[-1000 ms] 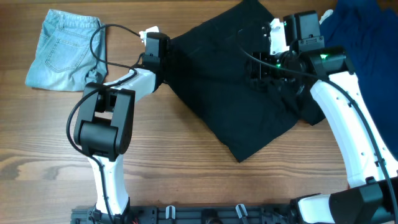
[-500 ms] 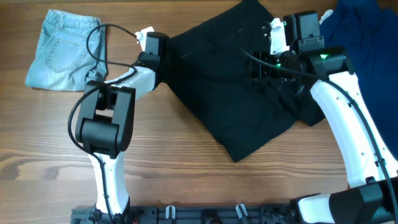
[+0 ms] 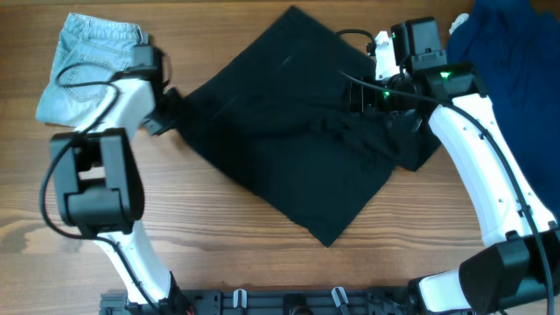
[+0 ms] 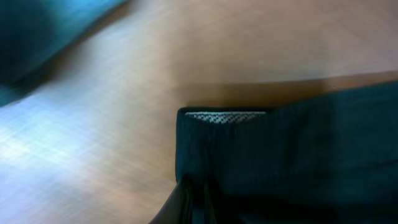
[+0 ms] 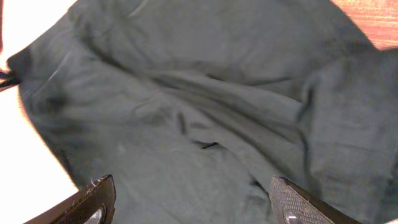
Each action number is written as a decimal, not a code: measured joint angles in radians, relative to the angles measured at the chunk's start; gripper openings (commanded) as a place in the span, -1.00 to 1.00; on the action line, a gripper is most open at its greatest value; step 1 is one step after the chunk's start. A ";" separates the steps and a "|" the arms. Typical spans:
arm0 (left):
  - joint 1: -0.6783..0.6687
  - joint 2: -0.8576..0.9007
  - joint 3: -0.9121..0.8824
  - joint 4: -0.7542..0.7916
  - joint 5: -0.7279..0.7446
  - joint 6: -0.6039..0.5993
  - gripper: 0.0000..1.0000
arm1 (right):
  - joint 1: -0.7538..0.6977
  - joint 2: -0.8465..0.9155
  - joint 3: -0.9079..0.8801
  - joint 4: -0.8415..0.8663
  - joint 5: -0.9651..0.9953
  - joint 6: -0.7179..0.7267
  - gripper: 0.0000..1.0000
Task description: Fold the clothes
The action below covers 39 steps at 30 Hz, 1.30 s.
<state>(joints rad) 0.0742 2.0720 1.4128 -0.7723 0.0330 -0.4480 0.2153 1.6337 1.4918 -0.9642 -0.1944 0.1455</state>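
The tabletop (image 3: 245, 262) carries the black shorts (image 3: 289, 149) spread flat in the middle. They sit skewed like a diamond, long axis running left to right, one corner pointing at the robot's base. A dark blue cloth (image 3: 516, 52) lies far right and the denim shorts (image 3: 87, 70) far left. My left jaws are pinched tight on the black shorts' left corner. My right jaws stand wide apart over the rumpled right side, gripping nothing. Only the left wrist view shows the pale waistband lining (image 4: 224, 116) at that corner.
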 measured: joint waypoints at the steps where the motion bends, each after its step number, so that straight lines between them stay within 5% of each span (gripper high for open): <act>1: 0.024 -0.002 0.003 -0.067 0.019 0.001 -0.92 | 0.000 0.007 0.000 0.002 0.000 0.000 0.60; 9: 0.074 -0.016 -0.034 -0.356 0.067 0.070 -0.89 | -0.006 0.093 -0.004 0.098 0.009 -0.002 0.62; 17: 0.039 -0.462 -0.048 -0.425 0.045 0.109 -0.06 | -0.177 0.117 -0.005 0.212 0.039 -0.001 0.61; 22: 0.040 -0.733 -0.047 -0.346 -0.003 0.111 0.22 | -0.282 0.152 -0.005 0.238 0.037 -0.001 0.61; 28: 0.040 -0.781 -0.047 -0.297 -0.012 0.113 0.30 | -0.287 0.347 -0.005 0.270 0.002 -0.010 0.58; 29: 0.040 -0.772 -0.047 -0.288 -0.013 0.114 0.29 | -0.287 0.370 -0.006 0.280 -0.010 -0.013 0.40; 31: 0.040 -0.746 -0.047 -0.261 -0.013 0.114 0.29 | -0.287 0.397 -0.008 0.290 -0.023 -0.017 -0.74; 32: 0.040 -0.724 -0.047 -0.242 -0.013 0.114 0.26 | -0.287 0.399 -0.010 0.290 -0.026 -0.027 -0.89; 39: 0.040 -0.547 -0.047 -0.207 -0.013 0.115 0.09 | -0.328 0.399 -0.009 0.165 0.000 0.055 -0.91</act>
<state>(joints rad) 0.1139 1.5246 1.3659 -0.9791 0.0200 -0.3328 -0.1131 2.0327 1.4826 -0.7990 -0.1947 0.2008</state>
